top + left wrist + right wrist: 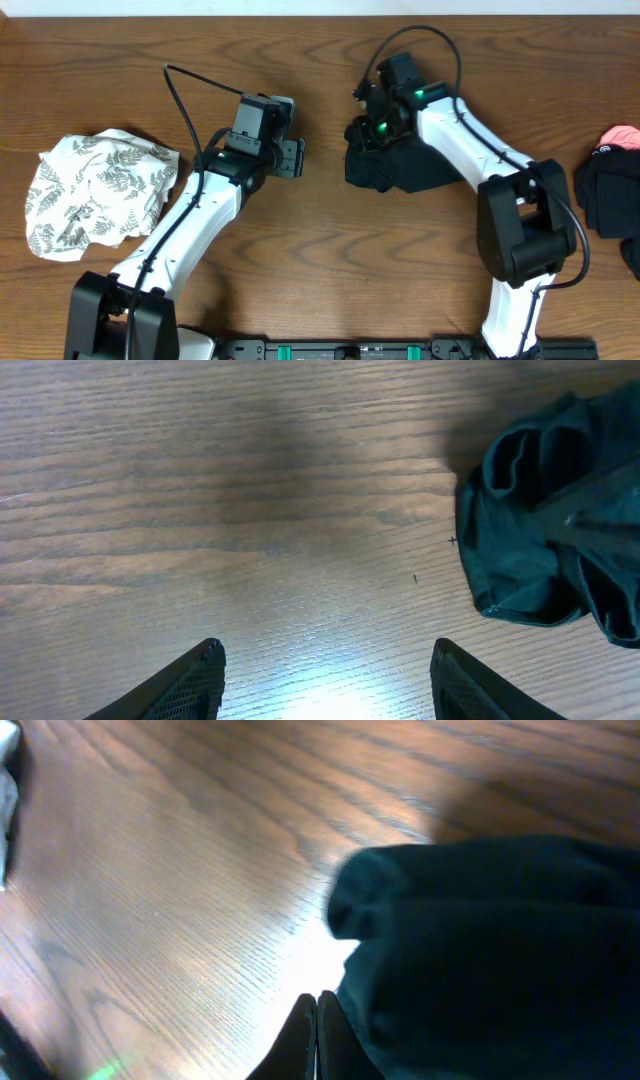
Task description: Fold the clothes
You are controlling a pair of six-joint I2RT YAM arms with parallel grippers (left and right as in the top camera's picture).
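Note:
A dark teal-black garment (412,165) lies bunched on the wooden table, right of centre. It also shows in the left wrist view (535,535) and the right wrist view (500,940). My right gripper (368,115) (317,1007) is at the garment's upper left corner. Its fingers are pressed together, and it looks empty, just over the garment's edge. My left gripper (296,157) (325,660) is open and empty, well above bare table, a short way left of the garment.
A crumpled white cloth with a grey leaf print (95,190) lies at the far left. A pile of black clothes (608,190) with a pink piece (622,134) sits at the right edge. The table (320,250) is brown wood.

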